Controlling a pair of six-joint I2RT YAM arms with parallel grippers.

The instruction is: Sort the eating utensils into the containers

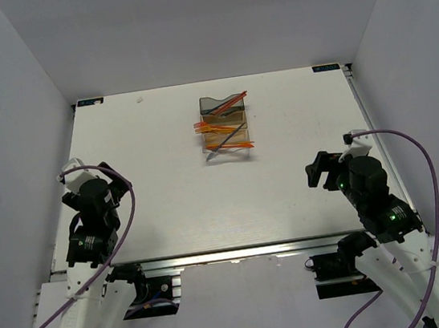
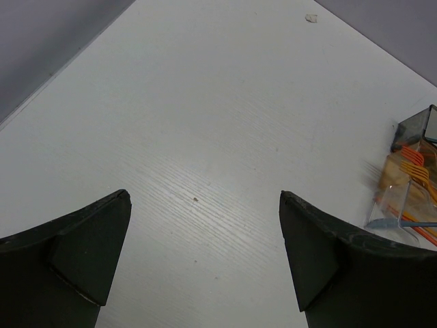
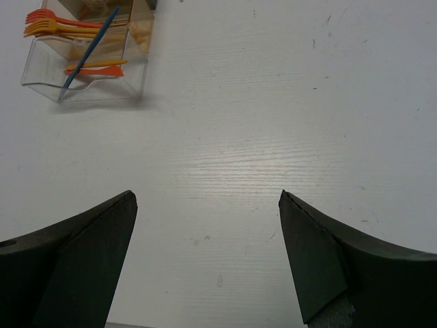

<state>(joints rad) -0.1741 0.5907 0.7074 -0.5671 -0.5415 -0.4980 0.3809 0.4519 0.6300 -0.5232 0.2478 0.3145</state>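
Three joined bins stand at the table's far middle: smoky grey farthest, amber in the middle, clear nearest. Orange and red utensils lie across them, with a dark one slanted in the clear bin. In the right wrist view the clear bin holds orange pieces and a blue stick; orange forks lie behind. The bins show at the left wrist view's right edge. My left gripper and right gripper are open, empty, over bare table near the front corners.
The white table has a metal rail along its front edge and grey walls on three sides. A small white speck lies at the far left of the table. Purple cables hang from both arms.
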